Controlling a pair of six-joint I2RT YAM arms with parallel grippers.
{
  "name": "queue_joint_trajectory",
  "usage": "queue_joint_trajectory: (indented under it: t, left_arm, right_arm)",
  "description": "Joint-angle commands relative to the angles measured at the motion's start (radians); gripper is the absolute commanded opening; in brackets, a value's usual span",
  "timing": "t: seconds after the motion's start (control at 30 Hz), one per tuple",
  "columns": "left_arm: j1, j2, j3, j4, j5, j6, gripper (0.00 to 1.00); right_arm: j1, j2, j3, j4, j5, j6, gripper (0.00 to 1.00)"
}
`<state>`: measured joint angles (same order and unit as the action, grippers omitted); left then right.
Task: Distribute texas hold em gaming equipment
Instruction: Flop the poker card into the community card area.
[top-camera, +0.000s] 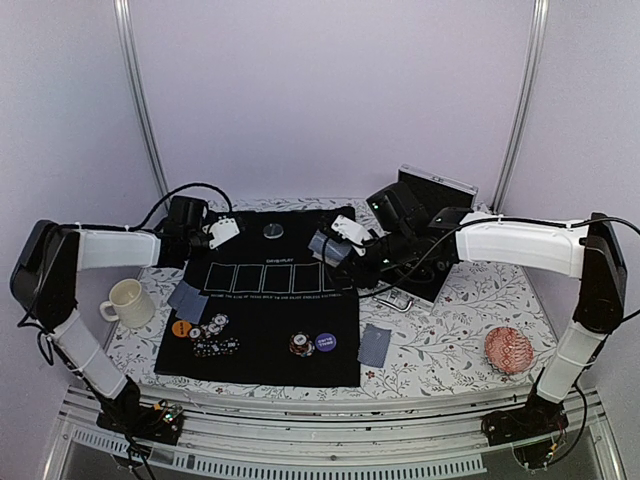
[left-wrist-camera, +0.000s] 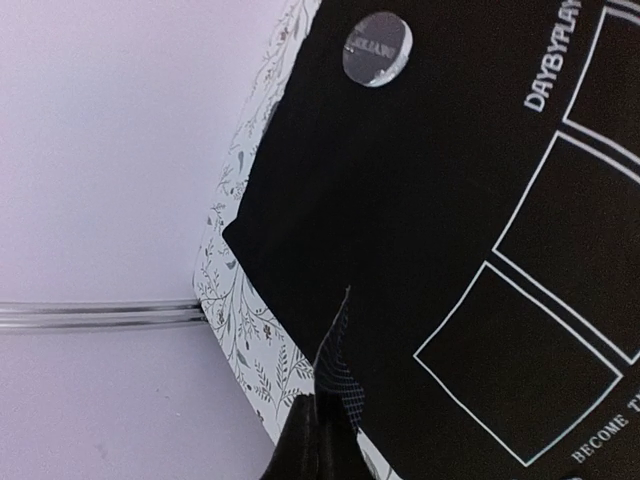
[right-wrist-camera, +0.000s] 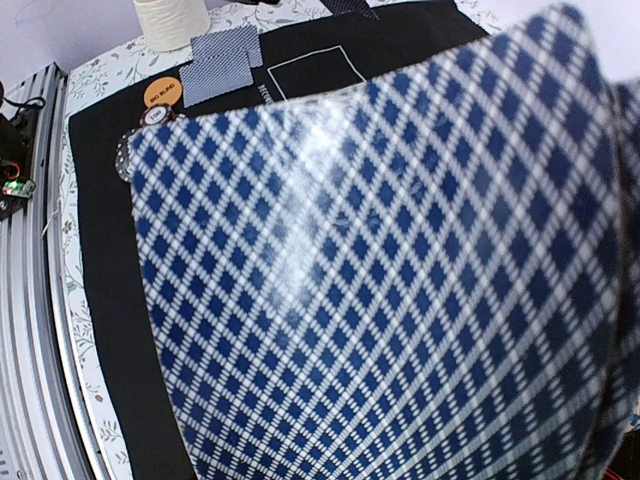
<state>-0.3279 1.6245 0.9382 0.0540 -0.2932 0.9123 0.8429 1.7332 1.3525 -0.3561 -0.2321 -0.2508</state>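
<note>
My left gripper (top-camera: 229, 231) is over the far left of the black mat (top-camera: 260, 365). In the left wrist view it (left-wrist-camera: 318, 428) is shut on one playing card (left-wrist-camera: 341, 362), seen edge-on above the mat's corner. My right gripper (top-camera: 338, 247) holds blue-and-white-backed cards (top-camera: 323, 246) over the mat's far right. That card back (right-wrist-camera: 380, 290) fills the right wrist view and hides the fingers. A silver disc (top-camera: 273, 231) lies at the mat's far edge. Two cards (top-camera: 188, 298), an orange disc (top-camera: 181, 327) and chips (top-camera: 214, 335) lie at the left. Chips (top-camera: 301, 344), a purple disc (top-camera: 324, 341) and a card (top-camera: 375, 343) lie front right.
A cream mug (top-camera: 127, 303) stands left of the mat. A red patterned disc (top-camera: 509, 350) lies at the front right. An open black case (top-camera: 425, 215) stands behind the right gripper. The mat has a row of white outlined boxes (top-camera: 265, 277).
</note>
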Motion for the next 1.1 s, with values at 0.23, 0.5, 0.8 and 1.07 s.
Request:
queue_joint_trajectory:
  t: [0.23, 0.5, 0.8, 1.07]
  left_arm:
    - [0.027, 0.130, -0.046, -0.041, 0.242, 0.191, 0.00]
    - [0.047, 0.125, -0.027, -0.220, 0.344, 0.170, 0.00]
    - [0.080, 0.110, -0.018, -0.274, 0.379, 0.188, 0.00]
    - [0.084, 0.092, -0.067, -0.201, 0.370, 0.262, 0.00]
  right_arm:
    - [-0.006, -0.058, -0.035, 0.038, -0.026, 0.001, 0.37]
    - [-0.007, -0.064, -0.045, 0.037, -0.024, 0.003, 0.37]
    - [-0.007, -0.063, -0.044, 0.034, -0.021, 0.005, 0.37]
    - [-0.006, -0.061, -0.043, 0.031, -0.019, 0.008, 0.37]
